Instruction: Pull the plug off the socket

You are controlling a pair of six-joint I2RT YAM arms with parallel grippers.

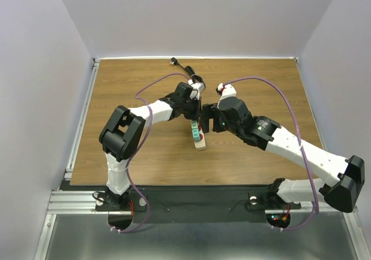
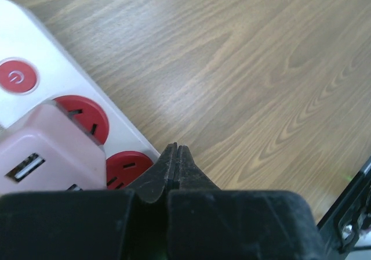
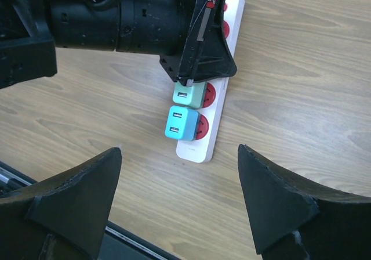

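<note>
We are holding the left pincer (image 2: pixel 175 150) pinched closed at the socket's (image 2: pixel 35 45) long edge, the right pincer (image 3: pixel 179 150) gaping wide above open surface (image 3: pixel 301 97).

In the left wrist view, a pink plug (image 2: pixel 49 152) and the socket (image 2: pixel 35 39) are cut off by the left gripper (image 2: pixel 176 152) and the picture's left edge. In the right wrist view, that gripper hides the socket's far outlets. From overhead, only the socket's near end shows.

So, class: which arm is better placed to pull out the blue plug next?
Probably right: the right gripper is open, facing the blue plug on the socket; the left gripper is shut.
</note>
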